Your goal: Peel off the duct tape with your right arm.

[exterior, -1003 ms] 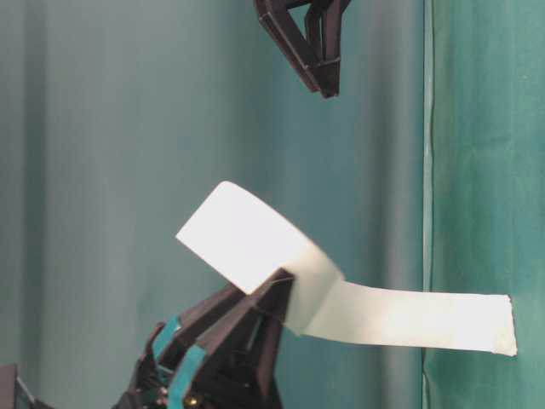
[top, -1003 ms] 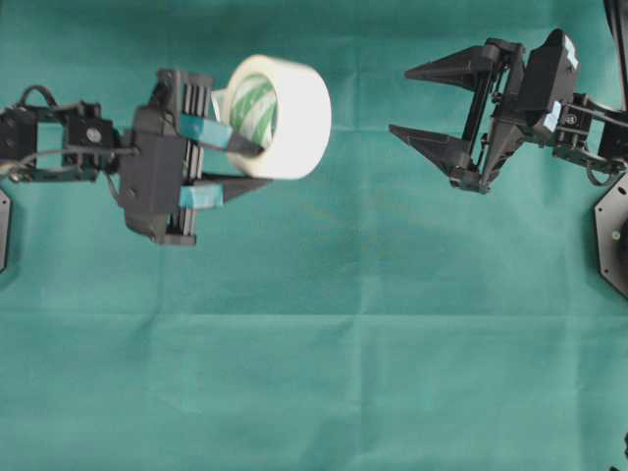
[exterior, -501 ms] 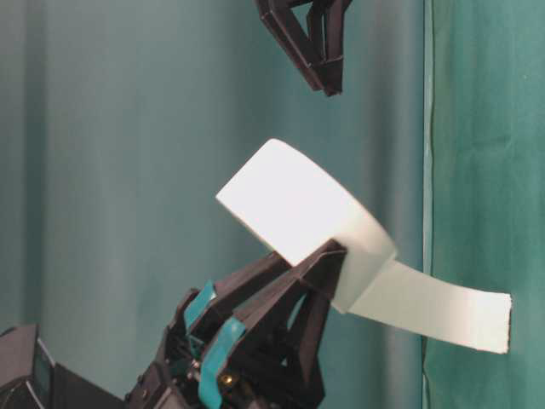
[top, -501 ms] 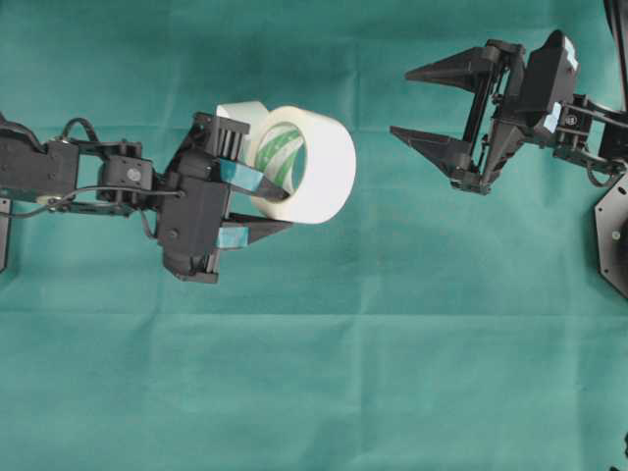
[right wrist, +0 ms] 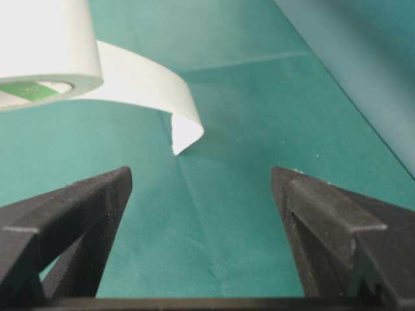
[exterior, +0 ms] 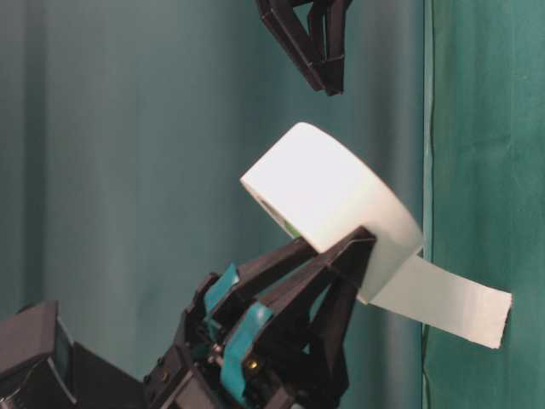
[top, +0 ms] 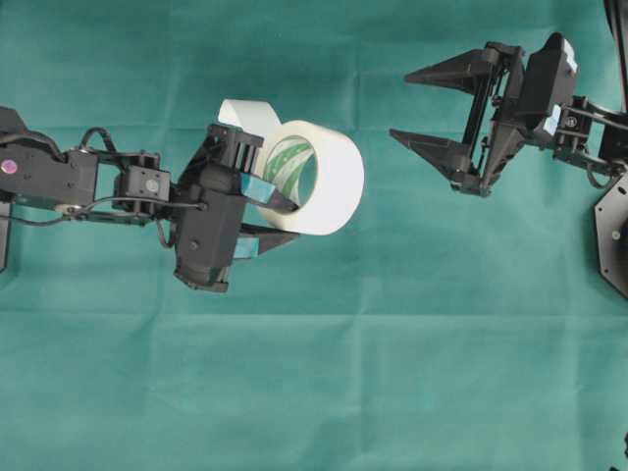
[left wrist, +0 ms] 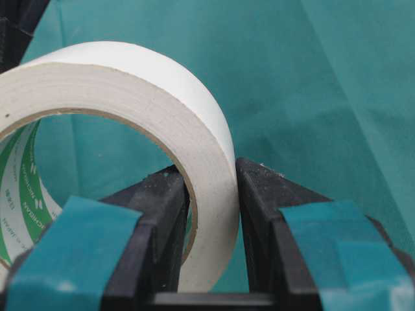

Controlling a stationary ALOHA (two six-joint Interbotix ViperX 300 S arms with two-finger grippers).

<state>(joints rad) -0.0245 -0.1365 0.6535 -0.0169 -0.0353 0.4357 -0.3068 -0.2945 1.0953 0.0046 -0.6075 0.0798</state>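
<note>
The duct tape [top: 332, 175] is a wide white roll with a green-and-white printed core, held up off the cloth at centre left. My left gripper [top: 287, 220], its fingers striped with teal tape, is shut on the roll's wall [left wrist: 207, 149], one finger inside the core and one outside. A loose white tab [exterior: 450, 297] trails from the roll and curls toward the cloth [right wrist: 183, 133]. My right gripper [top: 400, 103], with plain black pointed fingers, stands open to the right of the roll, nothing between its fingers [right wrist: 201, 172]. It is clear of the tape.
Green cloth [top: 373, 373] covers the whole table, and a green backdrop [exterior: 102, 153] hangs behind it. A black base plate [top: 613, 235] sits at the right edge, beside the right arm.
My left arm has carried the roll rightward and lower, toward the right gripper. The tab now hangs less steeply. The right gripper has stayed still and open.
</note>
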